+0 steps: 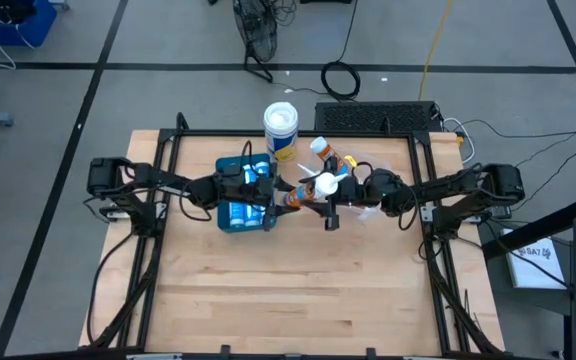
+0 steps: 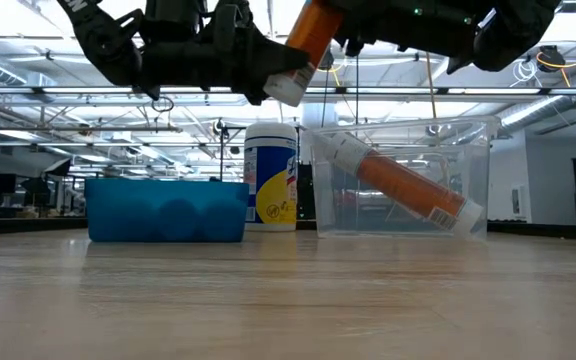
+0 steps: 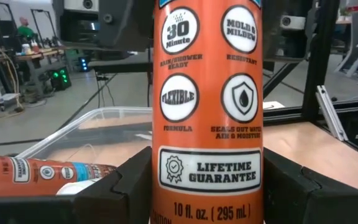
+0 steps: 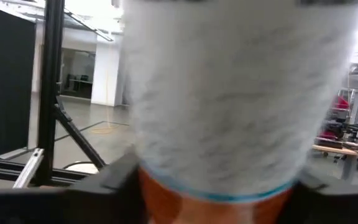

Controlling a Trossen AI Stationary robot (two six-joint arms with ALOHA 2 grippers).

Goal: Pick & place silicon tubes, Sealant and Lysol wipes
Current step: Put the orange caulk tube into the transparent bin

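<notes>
An orange sealant tube [image 1: 298,195] with white ends hangs tilted in the air between my two grippers, above the gap between a blue bin [image 1: 240,200] and a clear plastic tub [image 2: 408,135]. My left gripper [image 1: 280,197] and my right gripper [image 1: 332,192] are both shut on it. A second orange tube [image 2: 400,182] leans inside the clear tub, its lower end on the tub's floor. The Lysol wipes canister [image 1: 281,128], with a white lid and a blue-and-yellow label, stands upright on the table behind the blue bin. My left gripper pinches the tube's orange body [image 3: 207,177] between its two fingers [image 3: 126,186], low on the label near the volume print. It comes level from the table's left, fingers across the tube. The tube is lifted clear and tilted. My right gripper pinches the same tube at the orange part [image 4: 216,202] just beside a white end [image 4: 229,93]. It comes from the table's right, with a finger [image 4: 107,180] on either side. The tube is clear of the table.
The blue bin [image 2: 166,210] stands at the left of centre and the clear tub at the right of centre, both toward the far edge. The near half of the wooden table [image 1: 288,300] is bare wood. A black metal frame [image 1: 163,200] runs round the table.
</notes>
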